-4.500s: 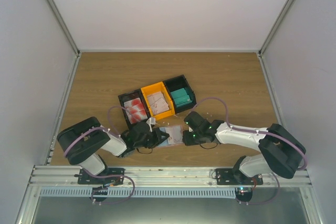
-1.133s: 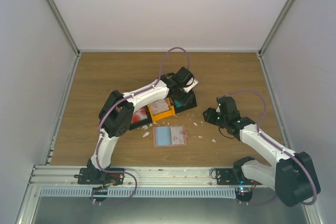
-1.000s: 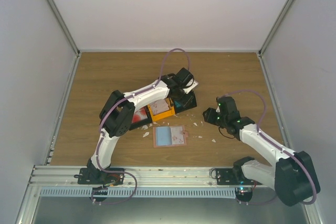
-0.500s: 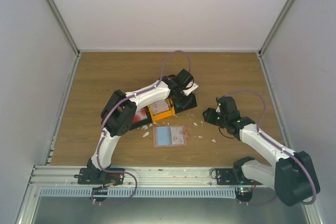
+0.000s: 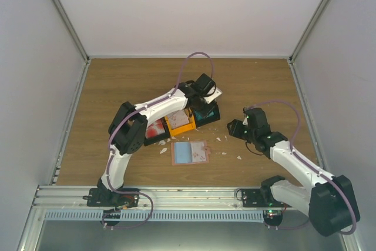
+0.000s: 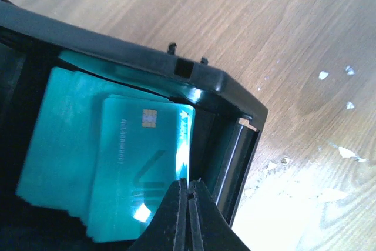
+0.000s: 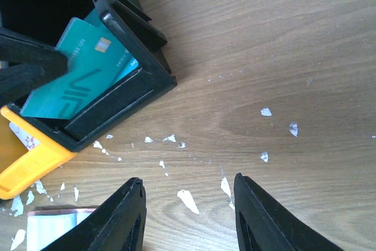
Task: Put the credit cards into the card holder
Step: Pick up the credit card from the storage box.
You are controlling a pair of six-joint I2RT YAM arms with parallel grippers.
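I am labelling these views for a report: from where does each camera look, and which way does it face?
Top external: fixed above and behind the robot, looking down at the table; left arm and right arm show whole.
Left wrist: on the left arm, looking down into the black bin; the left claw shows, closed on a teal card.
Right wrist: on the right arm, looking down at the table and white scraps; the open right claw shows.
Shared: both wrist views show the black bin and that teal card.

A wood-grain tabletop [image 5: 117, 80] is enclosed on 3 sides by plain white walls [image 5: 194, 10], which are joined by grey metal corner posts [image 5: 61, 13]. An aluminium rail [image 5: 194, 195] is mounted along the near edge. Everything is lit evenly.
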